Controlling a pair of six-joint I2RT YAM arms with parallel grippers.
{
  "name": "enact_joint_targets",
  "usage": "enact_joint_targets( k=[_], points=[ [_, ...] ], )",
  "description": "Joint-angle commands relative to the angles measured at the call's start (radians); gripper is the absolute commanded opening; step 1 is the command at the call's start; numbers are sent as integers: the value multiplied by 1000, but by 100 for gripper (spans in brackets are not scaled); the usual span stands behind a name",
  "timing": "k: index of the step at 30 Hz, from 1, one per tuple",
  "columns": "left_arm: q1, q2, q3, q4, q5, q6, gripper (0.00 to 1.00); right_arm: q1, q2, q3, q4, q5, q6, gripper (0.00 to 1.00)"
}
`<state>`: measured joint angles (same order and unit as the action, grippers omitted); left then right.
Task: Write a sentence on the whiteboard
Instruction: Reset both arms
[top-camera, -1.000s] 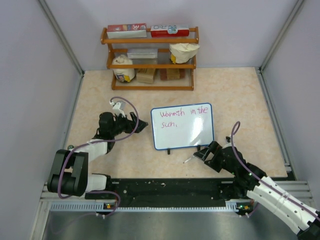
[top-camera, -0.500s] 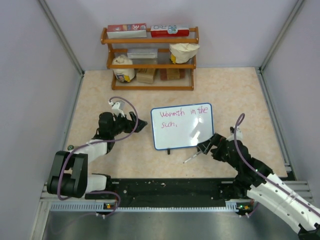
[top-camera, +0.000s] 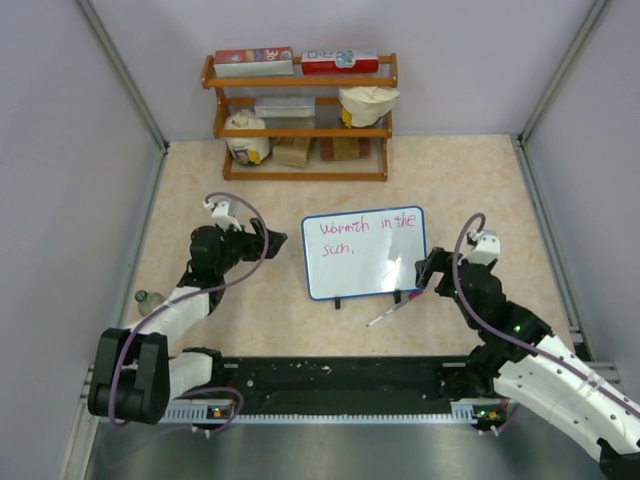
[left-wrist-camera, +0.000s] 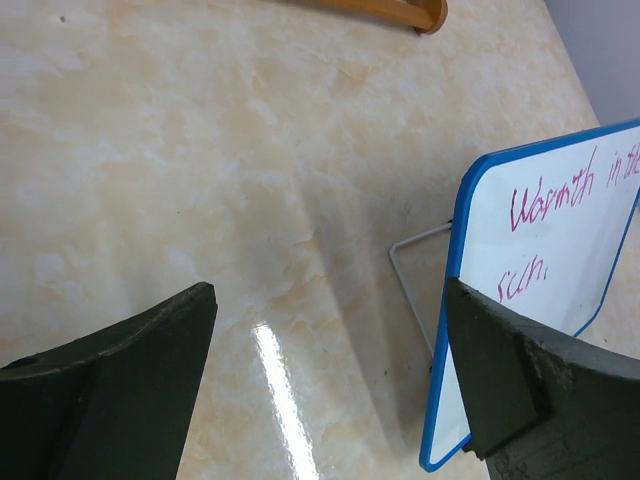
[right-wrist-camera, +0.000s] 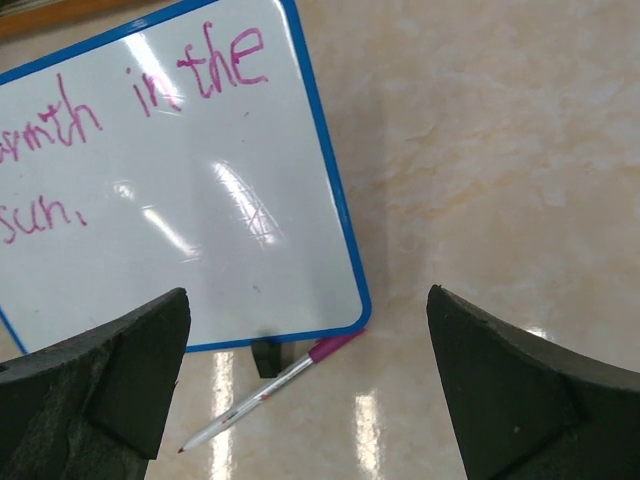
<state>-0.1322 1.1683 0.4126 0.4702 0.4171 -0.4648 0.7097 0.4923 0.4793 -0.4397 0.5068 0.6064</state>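
The top view looks steeply down over the whole desk (top-camera: 470, 190). Both wrist views sit close above it: the board (left-wrist-camera: 545, 240) lies right of the left end effector (left-wrist-camera: 325, 300) and ahead-left of the right end effector (right-wrist-camera: 308, 295). All three views share it.

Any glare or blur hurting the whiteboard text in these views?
Top external: glare patch at the whiteboard's lower right, writing small but legible. Left wrist: bright reflection streak on the table, board seen obliquely, text clear. Right wrist: glare streaks across the board, words readable.

whiteboard (top-camera: 364, 253) | blue-framed, glossy white | pink writing "Warmth in the sun." | propped, tilted, mid-table
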Motion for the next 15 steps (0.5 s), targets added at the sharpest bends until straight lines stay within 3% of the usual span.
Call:
enact_joint_targets(
  k=[1, 6, 11, 12, 15],
  points=[
    [5, -50, -28, 24, -54, 9, 99, -12, 45, 41, 50, 125, -158, 99],
    [5, -88, -47, 30, -55, 25, 99, -128, 52, 3, 142, -2, -266, 99],
    [5, -177, -87, 36, -75, 46, 99, -429, 51, -83, 353, -267, -290, 99],
    [5, -199, -100, 41, -78, 52, 99, -494, 51, -125, 395, -266, -303, 99],
    [5, -307, -150, 84, -90, 89, 99, -516, 66, -200, 567, -145, -404, 99]
  ],
)
